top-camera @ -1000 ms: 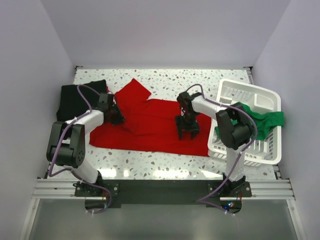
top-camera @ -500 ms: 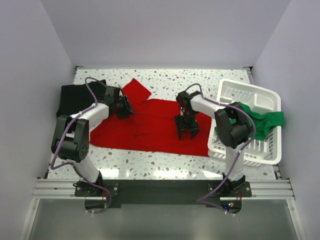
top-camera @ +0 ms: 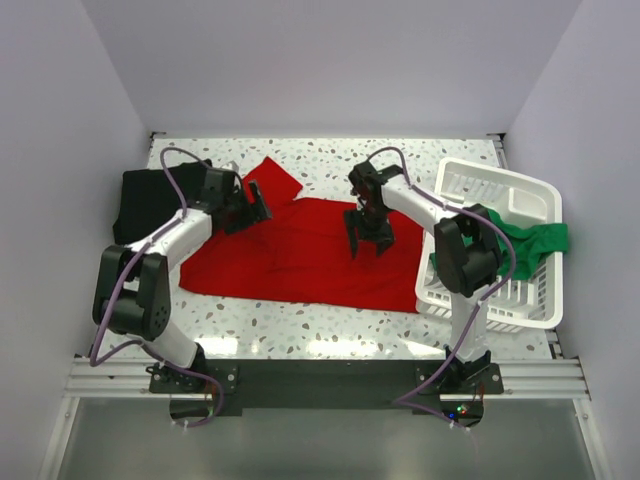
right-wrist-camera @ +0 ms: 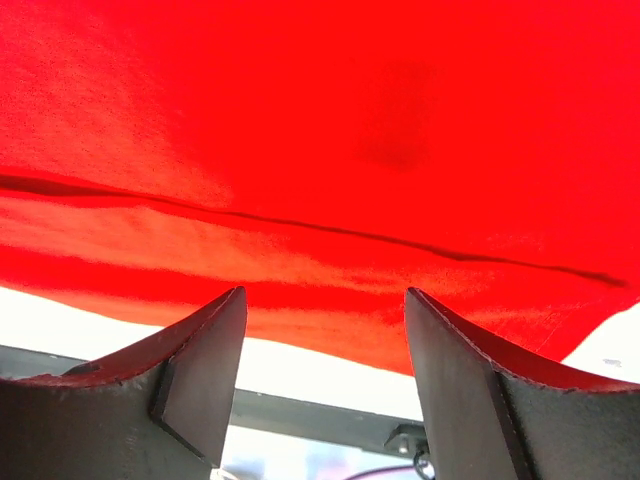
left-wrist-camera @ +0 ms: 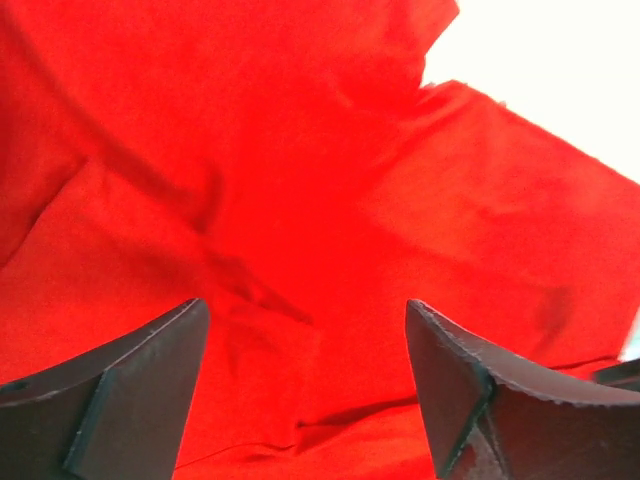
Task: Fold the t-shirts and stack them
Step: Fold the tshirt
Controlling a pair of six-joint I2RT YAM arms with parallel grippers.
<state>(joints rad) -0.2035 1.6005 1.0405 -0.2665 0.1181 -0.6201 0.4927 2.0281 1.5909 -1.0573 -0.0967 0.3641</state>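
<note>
Top view first: the red t-shirt lies spread across the middle of the speckled table, with 1 sleeve pointing toward the far edge. Far left, the black t-shirt sits as a dark bundle, just beside the red one. Over on the right stands the white basket, with the green t-shirt draped over its rim and hanging down its right side. The left gripper hovers over the far-left part of the red cloth near that sleeve, jaws spread wide and nothing between them. The right gripper points down at the shirt's right half, jaws likewise parted. Whether they touch the cloth cannot be told from up here.

Left wrist now. The frame is almost all red t-shirt, creased, with folds running toward the centre. A bright patch of table shows at the top right. The left gripper has its 2 dark jaws well apart at the bottom, clear of the fabric and pinching nothing.

Right wrist: the red t-shirt fills the upper frame, with 1 long crease running across it and its edge ending on the pale table. The right gripper holds its jaws apart, with no cloth between them.
</note>
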